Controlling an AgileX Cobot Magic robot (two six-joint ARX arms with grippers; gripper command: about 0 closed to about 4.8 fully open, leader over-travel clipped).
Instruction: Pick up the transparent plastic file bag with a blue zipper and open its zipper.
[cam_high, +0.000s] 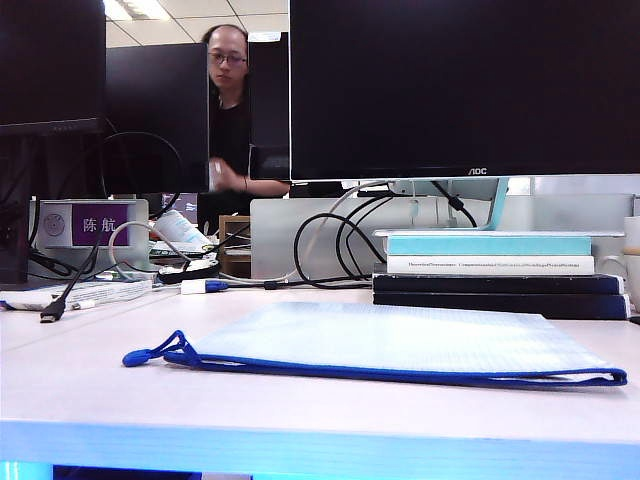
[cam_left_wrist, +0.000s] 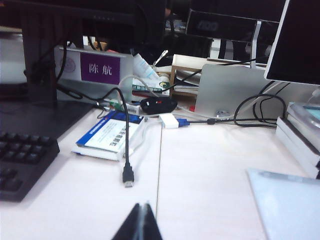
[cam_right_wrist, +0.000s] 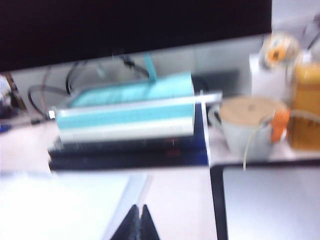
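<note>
Transparent plastic file bag (cam_high: 390, 345) lies flat near tabletop (cam_high: 70, 390) front edge, blue zipper (cam_high: 400, 373) along its near side, cord pull (cam_high: 155, 352) at left end. Judged light, floppy, slick; best pinched at pull & opposite corner. Left hand (cam_left_wrist: 141, 212) & right hand (cam_right_wrist: 138, 215) seen shut, empty, off bag. Stacked books (cam_high: 495, 270) crowd behind; loose cable (cam_left_wrist: 128, 177) lies w/in left hand's reach.

White table (cam_high: 90, 385), file bag (cam_high: 400, 340), stacked books (cam_high: 495, 275), keyboard (cam_left_wrist: 22, 160)

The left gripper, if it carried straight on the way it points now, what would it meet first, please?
Probably the things standing at the back of the table ahead of the shut left gripper, though depth is unclear; it would pass above the loose black cable plug.
</note>
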